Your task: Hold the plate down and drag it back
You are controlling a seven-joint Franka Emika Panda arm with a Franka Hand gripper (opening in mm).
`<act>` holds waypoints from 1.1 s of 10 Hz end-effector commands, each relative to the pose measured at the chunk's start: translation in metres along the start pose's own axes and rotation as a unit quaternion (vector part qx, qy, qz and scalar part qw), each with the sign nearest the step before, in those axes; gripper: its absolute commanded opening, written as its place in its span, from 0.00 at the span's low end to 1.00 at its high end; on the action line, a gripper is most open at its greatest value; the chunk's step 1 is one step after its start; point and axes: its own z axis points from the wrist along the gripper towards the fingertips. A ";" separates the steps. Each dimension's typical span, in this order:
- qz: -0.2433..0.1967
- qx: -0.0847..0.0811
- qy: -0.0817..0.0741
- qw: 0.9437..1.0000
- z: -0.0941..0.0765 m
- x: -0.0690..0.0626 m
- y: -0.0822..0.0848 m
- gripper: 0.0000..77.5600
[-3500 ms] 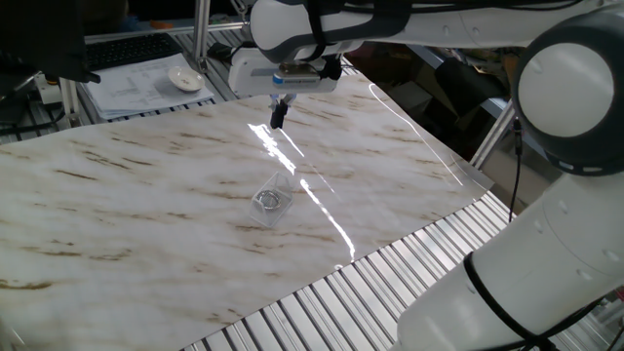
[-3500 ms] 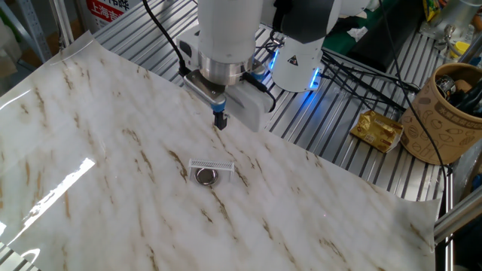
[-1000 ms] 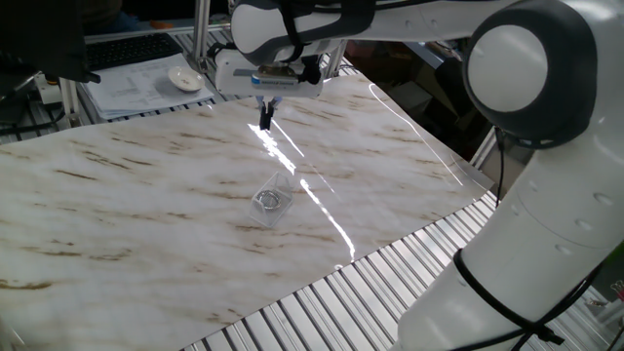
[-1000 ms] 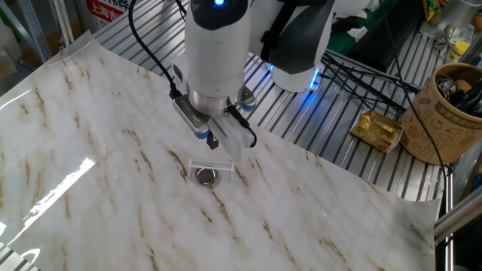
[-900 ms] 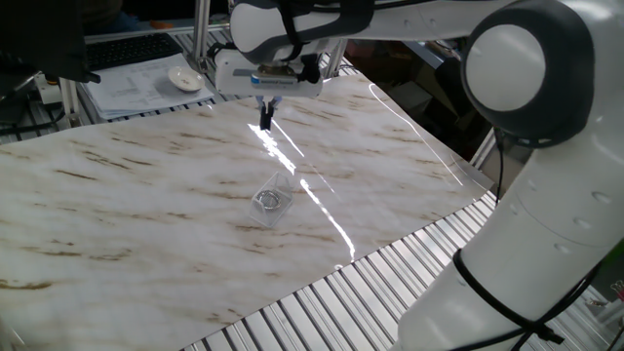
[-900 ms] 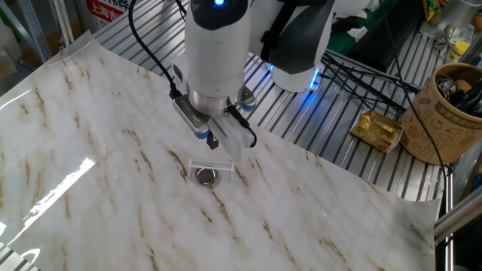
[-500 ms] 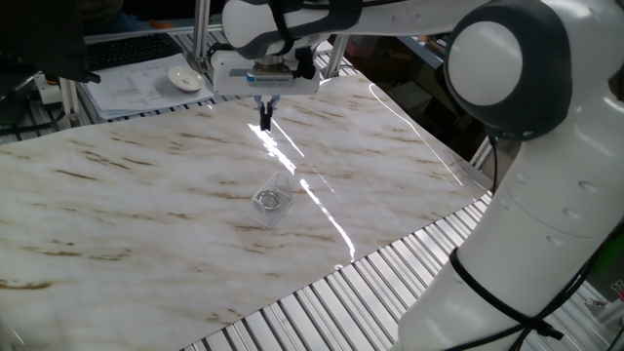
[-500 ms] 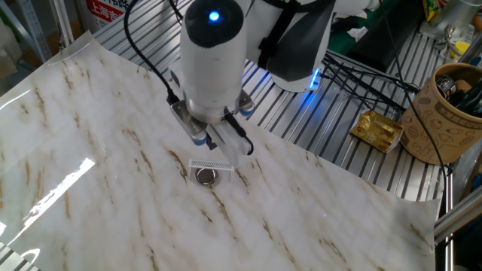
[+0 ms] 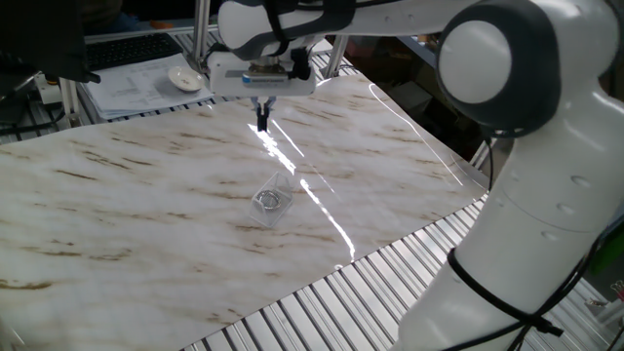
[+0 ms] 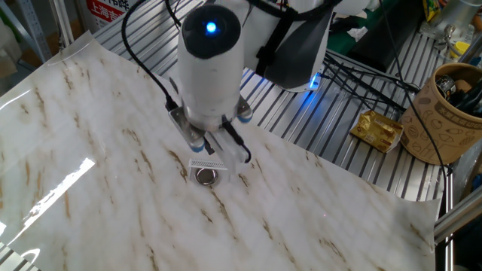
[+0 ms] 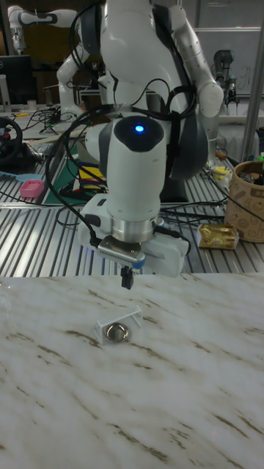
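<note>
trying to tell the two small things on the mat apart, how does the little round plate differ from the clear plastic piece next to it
Shape: the plate is a small round disc with a raised rim, while the clear plastic piece is an angular, box-like bracket with side arms.
Look: the plate reads silvery-grey, while the plastic piece is see-through with whitish edges.
Position: in the tall fixed view the plate lies nearer the camera, and the plastic piece lies on the robot's side of it.
Both rest close together on the marble-patterned mat, untouched by the tool.

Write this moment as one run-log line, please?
stage: approach | gripper: above the marble sheet, off the plate, jaws look shut | plate: flat beside clear plastic piece | contact: none | drag: not begun
</note>
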 end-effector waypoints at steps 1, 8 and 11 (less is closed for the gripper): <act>0.006 0.031 -0.014 0.999 0.011 -0.011 0.015 0.00; 0.033 0.037 -0.007 0.999 0.053 -0.018 0.034 0.00; 0.036 0.038 -0.009 0.999 0.073 -0.017 0.037 0.00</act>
